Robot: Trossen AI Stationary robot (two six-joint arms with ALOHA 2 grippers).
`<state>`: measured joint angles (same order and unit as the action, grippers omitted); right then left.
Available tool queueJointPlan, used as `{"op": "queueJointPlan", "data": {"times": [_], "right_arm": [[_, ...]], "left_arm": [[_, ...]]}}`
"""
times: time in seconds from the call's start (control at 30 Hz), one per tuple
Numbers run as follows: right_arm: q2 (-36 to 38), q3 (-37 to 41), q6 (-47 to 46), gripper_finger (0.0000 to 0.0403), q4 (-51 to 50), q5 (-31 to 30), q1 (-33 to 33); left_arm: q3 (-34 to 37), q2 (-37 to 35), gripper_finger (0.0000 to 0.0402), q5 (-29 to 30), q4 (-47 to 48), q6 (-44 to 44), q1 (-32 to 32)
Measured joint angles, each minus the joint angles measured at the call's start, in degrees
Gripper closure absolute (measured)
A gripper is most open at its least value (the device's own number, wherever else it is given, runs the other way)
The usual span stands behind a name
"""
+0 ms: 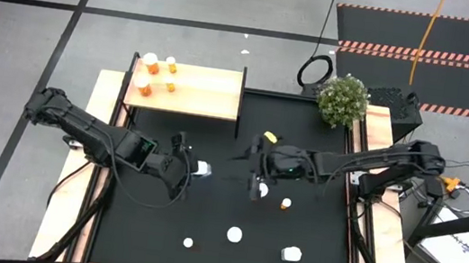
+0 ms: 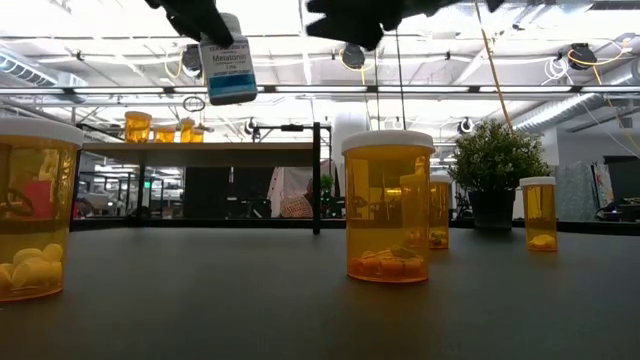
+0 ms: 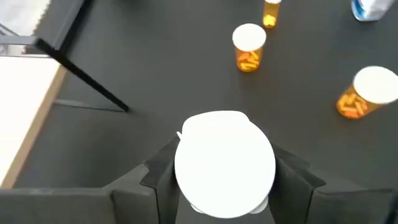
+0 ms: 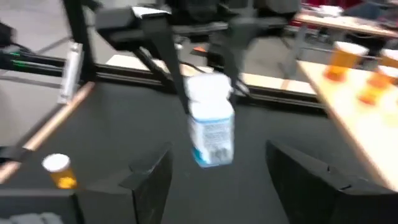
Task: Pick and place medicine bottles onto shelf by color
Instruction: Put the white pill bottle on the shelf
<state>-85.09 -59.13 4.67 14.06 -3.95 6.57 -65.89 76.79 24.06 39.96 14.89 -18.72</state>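
My left gripper [image 1: 186,167] is shut on a white bottle with a bluish label [image 2: 227,70], held in the air above the black mat [image 1: 206,210], near the mat's middle. The bottle also shows in the right wrist view [image 4: 211,127]. My right gripper [image 1: 254,165] is open and empty, just right of the bottle, with its fingers facing it [image 4: 217,177]. The light-wood shelf [image 1: 203,91] stands at the far left and bears several orange bottles [image 1: 150,64] on their bases. More orange bottles [image 1: 285,204] and a white one [image 1: 291,253] stand on the mat. My left gripper pinches the white bottle between its two fingers [image 3: 158,180], at the bottle's upper part beside the white cap [image 3: 224,163]. The fingers come from above, pointing down. The bottle hangs about upright below them, lifted clear of the mat.
A potted plant [image 1: 343,100] stands at the mat's far right corner. The shelf's thin black leg [image 2: 316,178] stands at its right end. Orange bottles [image 2: 388,205] stand across the near half of the mat, one at the near left [image 2: 30,205]. The table's wooden side rails [image 1: 72,192] border the mat.
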Motion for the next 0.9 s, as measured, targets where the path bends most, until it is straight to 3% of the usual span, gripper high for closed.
{"op": "queueJointPlan", "data": {"times": [0.3,0.57,0.77,0.9], "right_arm": [[-8.1,-4.1,-2.1,0.0124,2.4,1.5,0.0],[-12.2,-5.8,-2.6,0.0126,4.6,7.1,-0.2],[-12.7,-5.8,-2.5,0.0128,6.0,7.2,-1.0],[-12.7,-5.8,-2.2,0.0153,7.3,7.5,-1.3]], "left_arm": [[0.0,0.0,0.0211,-2.0,-4.0,-5.0,-0.5],[0.0,0.0,0.0224,-2.8,-6.8,-7.5,-0.5],[0.0,0.9,0.0211,-2.8,-9.9,-9.0,-0.1],[0.0,1.4,0.0214,-2.5,-13.5,-9.8,0.0]]}}
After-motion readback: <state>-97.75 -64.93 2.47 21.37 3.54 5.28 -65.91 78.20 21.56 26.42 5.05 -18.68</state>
